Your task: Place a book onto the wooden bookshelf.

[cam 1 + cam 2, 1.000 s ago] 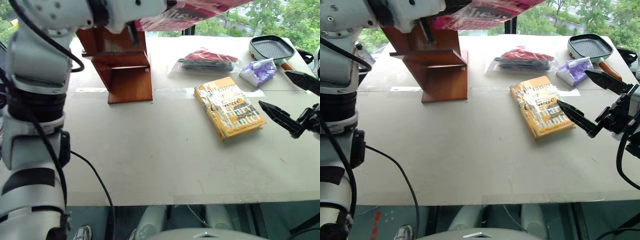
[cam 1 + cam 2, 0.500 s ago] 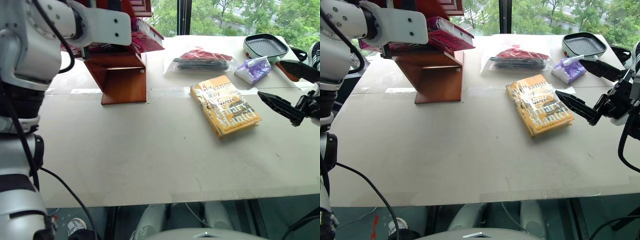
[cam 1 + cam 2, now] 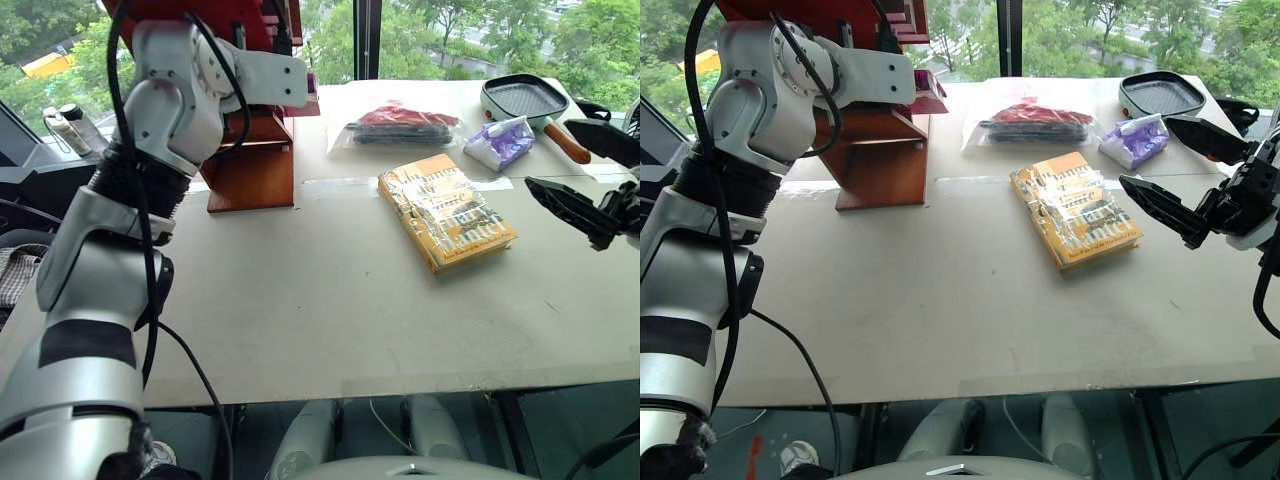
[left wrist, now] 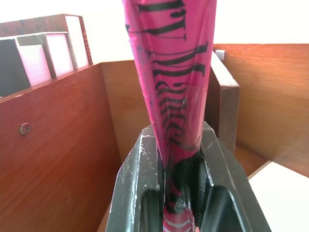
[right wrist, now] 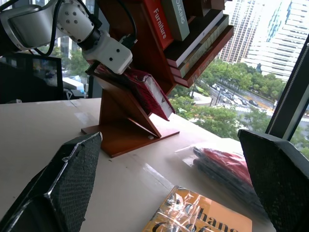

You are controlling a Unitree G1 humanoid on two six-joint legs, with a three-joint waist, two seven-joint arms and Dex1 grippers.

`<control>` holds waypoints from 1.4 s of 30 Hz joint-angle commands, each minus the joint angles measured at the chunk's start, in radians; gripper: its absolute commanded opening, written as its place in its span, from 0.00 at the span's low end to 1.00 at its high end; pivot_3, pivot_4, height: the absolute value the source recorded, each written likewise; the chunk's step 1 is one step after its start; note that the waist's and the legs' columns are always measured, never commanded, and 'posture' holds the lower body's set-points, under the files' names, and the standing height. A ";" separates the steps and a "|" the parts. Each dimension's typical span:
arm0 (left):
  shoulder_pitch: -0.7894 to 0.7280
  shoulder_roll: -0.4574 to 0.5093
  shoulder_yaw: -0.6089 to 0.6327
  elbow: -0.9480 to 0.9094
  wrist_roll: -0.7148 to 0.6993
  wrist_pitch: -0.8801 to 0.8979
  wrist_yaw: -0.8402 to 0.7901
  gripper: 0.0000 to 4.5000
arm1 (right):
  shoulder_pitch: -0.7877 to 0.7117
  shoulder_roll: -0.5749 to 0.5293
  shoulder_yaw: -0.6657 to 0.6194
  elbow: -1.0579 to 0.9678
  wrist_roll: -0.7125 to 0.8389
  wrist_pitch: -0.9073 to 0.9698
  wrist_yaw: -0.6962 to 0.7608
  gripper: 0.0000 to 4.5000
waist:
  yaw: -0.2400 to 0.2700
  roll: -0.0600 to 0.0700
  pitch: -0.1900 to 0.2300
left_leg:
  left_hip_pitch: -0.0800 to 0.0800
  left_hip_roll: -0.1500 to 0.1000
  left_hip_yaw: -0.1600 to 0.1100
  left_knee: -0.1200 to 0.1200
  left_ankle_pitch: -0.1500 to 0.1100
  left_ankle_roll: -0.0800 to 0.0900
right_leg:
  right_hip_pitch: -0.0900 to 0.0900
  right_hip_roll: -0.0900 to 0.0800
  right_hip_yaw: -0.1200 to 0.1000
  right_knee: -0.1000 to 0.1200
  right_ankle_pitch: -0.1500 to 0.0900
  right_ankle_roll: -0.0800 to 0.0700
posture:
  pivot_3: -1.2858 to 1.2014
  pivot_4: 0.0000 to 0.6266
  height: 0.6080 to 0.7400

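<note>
Left pincer (image 4: 176, 159) clamps pink book (image 4: 171, 72) by spine end, holding it on shelf (image 5: 126, 104) of slanted bookshelf (image 3: 880, 150), probably for release; book seems to rest on board. Right pincer (image 3: 1185, 175) gapes wide, empty, above bench (image 3: 940, 290), right of bookshelf, beside yellow book (image 3: 1075, 208).

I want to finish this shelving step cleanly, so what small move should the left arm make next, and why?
Probably open the left gripper and let go: the book already rests in a slot of the wooden bookshelf, wood on both sides, yet the fingers clamp its spine.
</note>
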 commanded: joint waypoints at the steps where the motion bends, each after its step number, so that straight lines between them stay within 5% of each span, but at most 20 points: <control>1: 0.005 0.010 0.036 0.002 0.005 0.031 -0.006 0.43 | -0.002 -0.005 -0.051 -0.025 0.022 0.000 -0.007 1.00 | -0.001 -0.002 0.001 | -0.001 0.000 0.000 0.000 0.000 0.000 | -0.001 0.000 0.000 0.000 0.000 0.000 | 0.52 0.24 1.00; 4: 0.014 0.041 0.089 -0.099 -0.020 0.024 -0.016 0.72 | 0.001 -0.007 -0.049 -0.022 0.024 0.009 -0.004 1.00 | -0.001 -0.002 0.001 | -0.004 0.000 -0.001 0.000 0.000 0.000 | -0.004 0.000 0.001 -0.001 0.000 0.000 | 0.52 0.24 1.00; 10: 0.130 0.143 0.309 -0.333 -0.235 0.076 -0.138 0.72 | 0.021 -0.015 -0.076 -0.017 0.026 0.018 0.010 1.00 | -0.003 -0.003 0.002 | -0.024 -0.001 0.000 0.001 0.003 -0.005 | -0.024 -0.003 0.002 0.000 0.001 -0.001 | 0.52 0.24 1.00; 18: 0.345 0.209 0.748 -0.868 -0.880 0.858 -0.458 0.72 | 0.056 -0.003 -0.146 0.012 0.044 0.020 0.017 1.00 | 0.001 -0.003 0.002 | -0.035 -0.001 -0.002 0.009 0.002 -0.004 | -0.030 -0.004 -0.004 -0.002 0.001 -0.001 | 0.52 0.24 1.00; 23: 0.599 0.025 0.915 -0.971 -1.080 0.956 -0.349 0.72 | 0.041 -0.008 -0.150 0.026 0.071 0.033 0.018 1.00 | 0.004 -0.003 0.003 | -0.021 0.000 0.000 0.011 0.000 0.000 | -0.015 -0.003 -0.005 0.002 0.001 -0.001 | 0.52 0.24 1.00; 27: 0.791 -0.224 0.928 -0.981 -1.074 0.773 -0.098 0.72 | 0.053 -0.008 -0.165 0.007 0.097 0.044 0.011 1.00 | 0.007 -0.003 0.002 | -0.011 0.001 -0.002 0.011 -0.001 0.001 | -0.004 -0.002 -0.004 -0.001 0.001 -0.001 | 0.52 0.24 1.00; 30: 0.927 -0.317 0.865 -0.956 -1.037 0.621 0.034 0.72 | 0.100 0.000 -0.182 -0.029 0.100 0.040 0.026 1.00 | 0.010 -0.008 0.003 | -0.012 0.001 -0.003 0.012 -0.001 0.000 | -0.005 -0.003 -0.004 -0.003 0.003 -0.002 | 0.52 0.24 1.00; 37: 1.099 -0.347 0.780 -0.849 -1.056 0.365 0.116 0.72 | 0.225 0.011 -0.257 -0.112 0.124 0.044 0.032 1.00 | 0.034 -0.007 0.003 | -0.015 0.001 -0.001 0.011 0.000 -0.001 | -0.010 -0.003 -0.002 -0.002 0.003 -0.002 | 0.52 0.24 1.00; 42: 1.239 -0.270 0.708 -0.785 -1.014 0.177 0.101 0.72 | 0.374 0.014 -0.273 -0.145 0.049 0.044 0.065 1.00 | 0.041 -0.007 0.003 | -0.015 0.000 0.000 0.010 -0.001 0.001 | -0.010 -0.004 -0.001 -0.003 0.003 -0.002 | 0.52 0.24 1.00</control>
